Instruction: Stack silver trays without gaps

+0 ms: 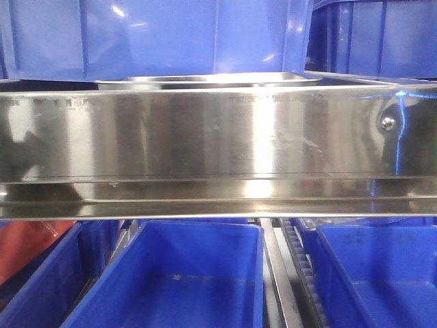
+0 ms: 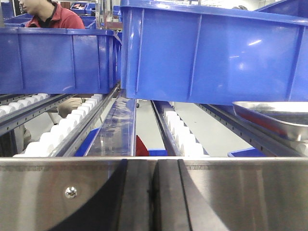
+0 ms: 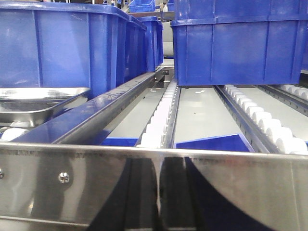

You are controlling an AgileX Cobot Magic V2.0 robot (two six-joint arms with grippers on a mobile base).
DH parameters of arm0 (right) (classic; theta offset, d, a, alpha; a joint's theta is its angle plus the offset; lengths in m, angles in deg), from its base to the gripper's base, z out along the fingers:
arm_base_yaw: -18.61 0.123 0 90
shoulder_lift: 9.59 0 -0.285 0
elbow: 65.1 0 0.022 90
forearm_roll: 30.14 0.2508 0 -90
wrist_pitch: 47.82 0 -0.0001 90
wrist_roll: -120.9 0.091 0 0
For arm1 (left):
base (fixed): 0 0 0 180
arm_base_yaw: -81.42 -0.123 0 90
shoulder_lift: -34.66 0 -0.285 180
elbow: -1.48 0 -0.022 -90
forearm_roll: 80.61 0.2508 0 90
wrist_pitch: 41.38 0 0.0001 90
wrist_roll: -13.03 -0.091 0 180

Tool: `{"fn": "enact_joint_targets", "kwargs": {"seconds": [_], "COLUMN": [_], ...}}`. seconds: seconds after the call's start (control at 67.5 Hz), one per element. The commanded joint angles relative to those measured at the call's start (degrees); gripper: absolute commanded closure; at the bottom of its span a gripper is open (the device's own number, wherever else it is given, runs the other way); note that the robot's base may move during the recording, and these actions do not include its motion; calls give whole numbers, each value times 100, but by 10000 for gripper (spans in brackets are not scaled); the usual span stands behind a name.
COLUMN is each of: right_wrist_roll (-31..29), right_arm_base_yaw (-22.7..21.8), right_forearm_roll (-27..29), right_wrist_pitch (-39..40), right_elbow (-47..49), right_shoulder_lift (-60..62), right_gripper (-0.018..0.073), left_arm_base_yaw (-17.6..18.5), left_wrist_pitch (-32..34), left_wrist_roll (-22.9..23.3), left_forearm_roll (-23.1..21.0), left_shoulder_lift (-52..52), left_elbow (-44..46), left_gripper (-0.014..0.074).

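Both arms are down low at the steel rail (image 1: 205, 137), so that rail is our marker. Just behind it lies one silver tray (image 1: 205, 80), with only its rim showing over the rail's top edge and a blue bin (image 1: 157, 34) further behind. One tray is all I can make out for certain.

The left fingers (image 2: 137, 192) show dark against the rail, pressed together with a hairline seam and nothing between them. The right fingers (image 3: 139, 192) look the same, closed and empty, though hazier.

I judge the tray stiff, fairly light and slick, since it's polished steel. The thin flared rim on the edge nearest the rail looks like the place to pinch. On the rollers (image 2: 57, 134) behind the rail it may skate, and it must drop square to nest flush.

There are faint stamped marks on the rail's face, too blurred to read. No brand shows.
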Motion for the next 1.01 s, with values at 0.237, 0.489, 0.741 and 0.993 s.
{"fn": "enact_joint_targets", "kwargs": {"seconds": [0.237,0.489,0.741,0.993], "right_wrist_roll": [-38,-38,-38,-38], "right_arm_base_yaw": [-18,-18,-18,-18], "right_forearm_roll": [5,5,5,5], "right_wrist_pitch": [98,98,98,610], "right_elbow": [0,0,0,0], "right_shoulder_lift": [24,24,24,24], "right_gripper": [574,574,574,574], "left_arm_base_yaw": [-18,-18,-18,-18], "left_wrist_pitch": [75,75,75,505], "left_wrist_roll": [0,0,0,0], "left_forearm_roll": [21,21,21,155], "left_shoulder_lift": [-20,-20,-20,-20], "left_elbow": [17,17,17,17], "left_gripper": [610,610,610,610]}}
